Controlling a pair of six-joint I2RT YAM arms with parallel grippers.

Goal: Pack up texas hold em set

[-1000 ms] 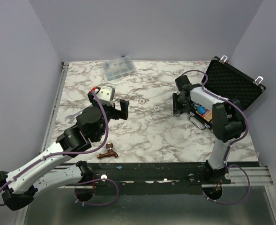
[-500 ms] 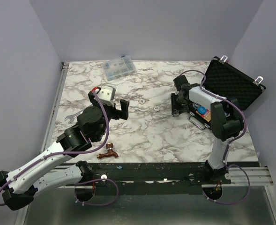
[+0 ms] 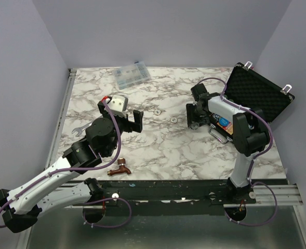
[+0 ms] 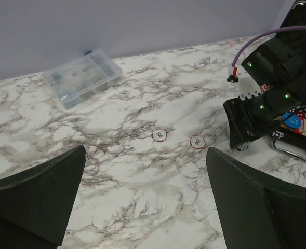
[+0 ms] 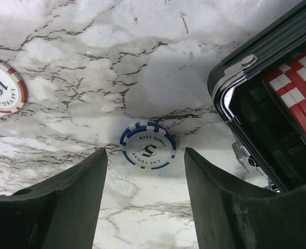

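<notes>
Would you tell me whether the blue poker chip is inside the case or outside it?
Outside: the blue poker chip lies flat on the marble table beside the open case, between the parted jaws of the right gripper.

We note a clear compartment box [image 3: 132, 75] lying upper centre-left on the marble tabletop [image 3: 163, 148]. We note a small wrench [image 3: 78, 129] at mid-left and a copper faucet [image 3: 120, 169] lower left of centre.

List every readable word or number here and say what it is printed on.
"LAS VEGAS POKER CLUB" and "5": blue chip.
"100" and "LAS VEGAS": red chip, cut off by the frame edge.
Label on the card box: too blurred to read.
</notes>
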